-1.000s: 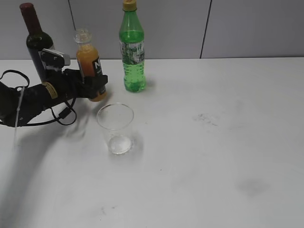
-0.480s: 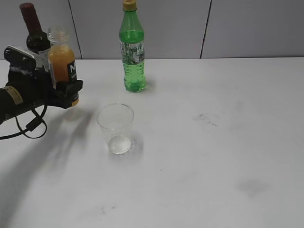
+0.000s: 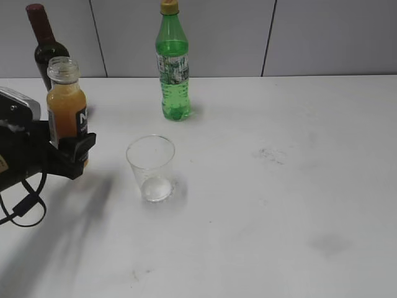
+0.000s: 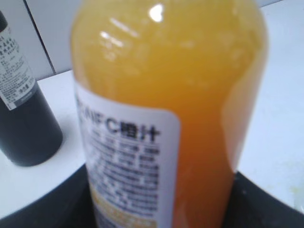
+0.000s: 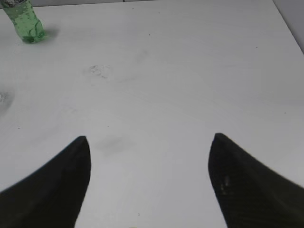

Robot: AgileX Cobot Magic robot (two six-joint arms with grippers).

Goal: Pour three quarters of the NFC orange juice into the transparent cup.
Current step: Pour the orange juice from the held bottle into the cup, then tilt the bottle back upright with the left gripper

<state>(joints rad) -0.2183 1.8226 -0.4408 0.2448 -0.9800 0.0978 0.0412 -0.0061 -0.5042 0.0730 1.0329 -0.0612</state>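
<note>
Orange-filled NFC orange juice (image 3: 66, 105) stands upright, apparently capless, in left claw (image 3: 74, 152).

NFC orange juice (image 4: 190, 95) is showing glossy clear plastic, paper label; transparent cup (image 3: 151, 167) — thin, clear; counter (image 3: 279, 186) — matt white, scuffed.

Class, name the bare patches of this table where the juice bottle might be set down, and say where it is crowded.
Free: the whole right side of the table, right of the cup and green bottle, and the front strip below the cup. Crowded: the left, where the left gripper holds the juice bottle before the wine bottle.
</note>
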